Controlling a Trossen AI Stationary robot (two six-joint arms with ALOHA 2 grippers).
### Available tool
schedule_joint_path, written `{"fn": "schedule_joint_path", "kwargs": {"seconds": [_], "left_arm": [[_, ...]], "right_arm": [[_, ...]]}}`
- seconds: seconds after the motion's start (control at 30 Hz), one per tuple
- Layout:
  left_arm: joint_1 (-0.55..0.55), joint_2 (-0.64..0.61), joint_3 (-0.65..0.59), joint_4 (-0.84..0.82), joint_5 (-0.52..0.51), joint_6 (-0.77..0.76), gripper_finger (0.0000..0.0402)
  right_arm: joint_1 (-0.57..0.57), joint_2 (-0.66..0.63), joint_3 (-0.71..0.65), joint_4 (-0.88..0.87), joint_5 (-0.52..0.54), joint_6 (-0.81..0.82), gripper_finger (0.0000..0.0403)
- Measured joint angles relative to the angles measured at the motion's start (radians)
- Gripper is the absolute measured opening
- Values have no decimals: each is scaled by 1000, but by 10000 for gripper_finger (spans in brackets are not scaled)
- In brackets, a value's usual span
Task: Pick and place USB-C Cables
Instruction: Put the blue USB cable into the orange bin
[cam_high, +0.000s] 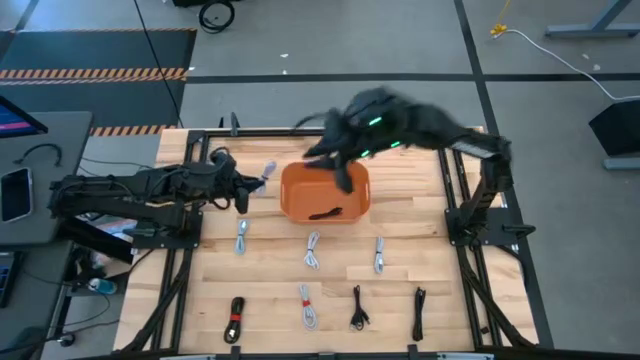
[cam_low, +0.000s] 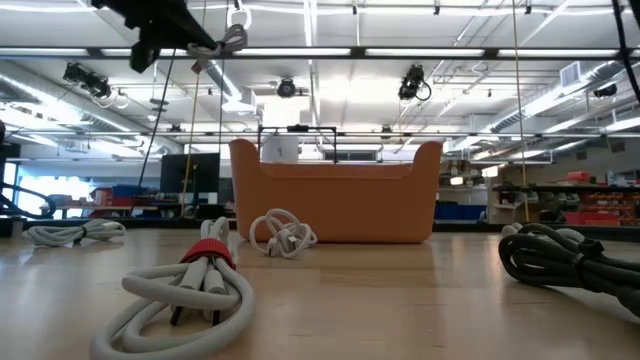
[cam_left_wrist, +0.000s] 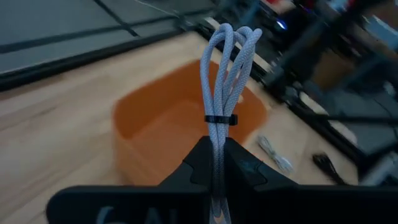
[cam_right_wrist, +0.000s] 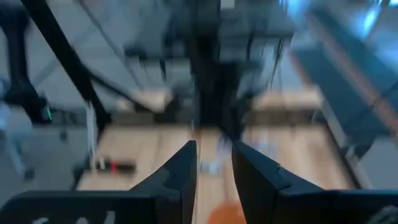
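A left gripper (cam_left_wrist: 216, 163) pinches a light grey cable bundle (cam_left_wrist: 225, 74) and holds it in the air just left of an orange bin (cam_high: 325, 192) that sits at the middle of the far half of a wooden table (cam_high: 270, 275); the bundle's loops stand up past the closed fingers, bound by a small dark tie. The right gripper (cam_high: 338, 165), blurred by motion, hangs over the bin's far edge, its fingers spread a little with nothing between them. One black cable (cam_high: 326, 213) already lies inside the bin. Seven more bundles wait on the table nearer the camera: three light ones (cam_high: 311, 250) in a row just this side of the bin, and in the nearest row a black one with a red band (cam_high: 236, 318), another light one (cam_high: 307, 306) and two black ones (cam_high: 357, 308). The job appears to be in its carrying stage, with the left arm's bundle lifted but not yet delivered. The next move would call for bringing that bundle to the right over the bin's open top, keeping clear of the right arm there, before letting go.
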Motion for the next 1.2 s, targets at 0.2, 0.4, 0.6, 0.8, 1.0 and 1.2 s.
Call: {"fn": "schedule_joint_path", "kwargs": {"seconds": [0.2,0.4,0.6,0.8,1.0,1.2], "left_arm": [[73,167,38,148,236,116,22],[144,395,289,-15,383,352,22],[196,666,647,-240,393,602,22],[246,912,942,-412,411,676,22],[275,1081,1040,-522,430,685,22],[277,1158,1034,-595,442,706,22]], "right_arm": [[3,-114,88,8,-1,-1,107],[26,-213,88,3,-4,1,107],[50,-280,88,-25,-7,-7,107],[51,-330,87,-111,-7,-17,107],[51,-376,87,-189,-8,-89,107],[44,-415,87,-215,-4,-123,107]]}}
